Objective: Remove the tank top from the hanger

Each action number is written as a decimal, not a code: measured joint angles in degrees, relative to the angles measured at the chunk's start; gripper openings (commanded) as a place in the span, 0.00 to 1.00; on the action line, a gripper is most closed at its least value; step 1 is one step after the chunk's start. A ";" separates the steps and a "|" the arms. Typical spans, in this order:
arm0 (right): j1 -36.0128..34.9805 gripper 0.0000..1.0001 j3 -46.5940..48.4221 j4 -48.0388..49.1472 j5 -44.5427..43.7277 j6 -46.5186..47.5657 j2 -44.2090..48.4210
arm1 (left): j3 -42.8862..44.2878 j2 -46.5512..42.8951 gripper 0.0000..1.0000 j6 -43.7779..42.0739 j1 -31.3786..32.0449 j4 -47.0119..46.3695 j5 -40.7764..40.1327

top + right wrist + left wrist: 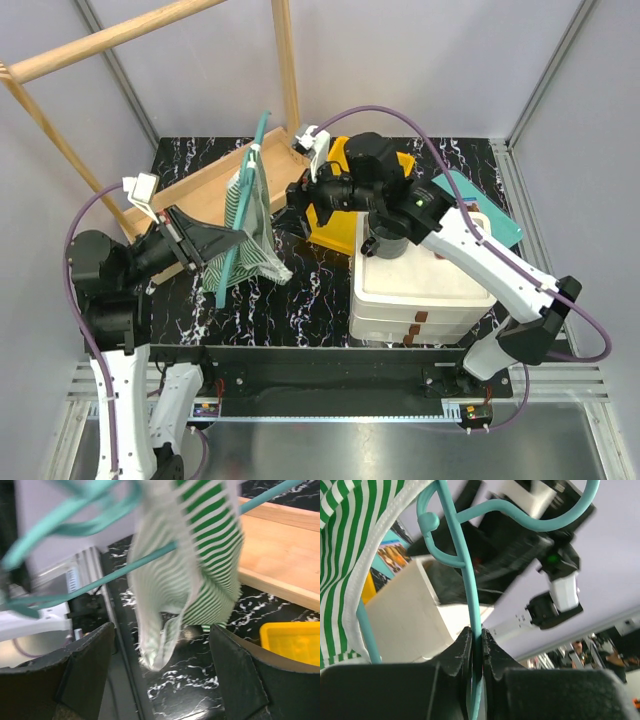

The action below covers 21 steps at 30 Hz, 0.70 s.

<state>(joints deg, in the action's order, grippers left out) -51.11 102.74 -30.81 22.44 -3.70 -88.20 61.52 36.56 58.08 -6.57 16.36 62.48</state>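
Note:
The teal hanger (243,205) stands tilted over the left of the table, hook end up at the back. The green-and-white striped tank top (255,235) hangs on it and droops well above the tabletop. My left gripper (232,241) is shut on a thin bar of the hanger (468,565); its tips (476,642) pinch that bar, and the tank top (350,555) shows at the upper left. My right gripper (292,208) is open just right of the cloth. In the right wrist view a hanging fold of the tank top (185,580) lies between the wide-open fingers (85,655), and a hanger bar (100,581) crosses behind it.
A wooden rack base (200,180) lies behind the hanger, with wooden poles (285,60) rising from it. A yellow bin (335,215), a white drawer unit (410,285) and a teal board (492,215) stand to the right, under my right arm.

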 measured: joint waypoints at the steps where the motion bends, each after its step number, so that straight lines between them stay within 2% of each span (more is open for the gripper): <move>1: 0.00 0.83 -0.90 0.76 -0.52 0.42 -0.28 | -0.46 -0.59 0.00 0.02 0.55 -0.15 0.31; 5: 0.04 0.80 -4.48 4.87 -1.92 2.84 -0.55 | -2.08 -2.32 0.00 0.04 2.08 -0.92 1.44; 12: 0.04 0.66 -8.48 15.89 -2.89 3.87 -0.35 | -2.19 -2.38 0.00 0.04 3.48 -1.25 2.08; 15: 0.04 0.56 -10.58 19.87 -2.99 3.65 -0.33 | -2.19 -2.38 0.00 0.04 4.35 -1.49 2.27; 16: 0.04 0.49 -10.97 20.70 -2.99 3.32 -0.33 | -2.19 -2.38 0.00 0.04 4.55 -1.49 2.32; 21: 0.04 0.36 -11.52 23.91 -2.95 1.55 -0.33 | -2.19 -2.38 0.00 0.02 5.31 -1.68 2.56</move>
<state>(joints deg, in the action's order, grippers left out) -51.07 91.22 -6.90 19.49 -2.15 -88.53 59.33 34.17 58.11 -1.26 14.68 65.04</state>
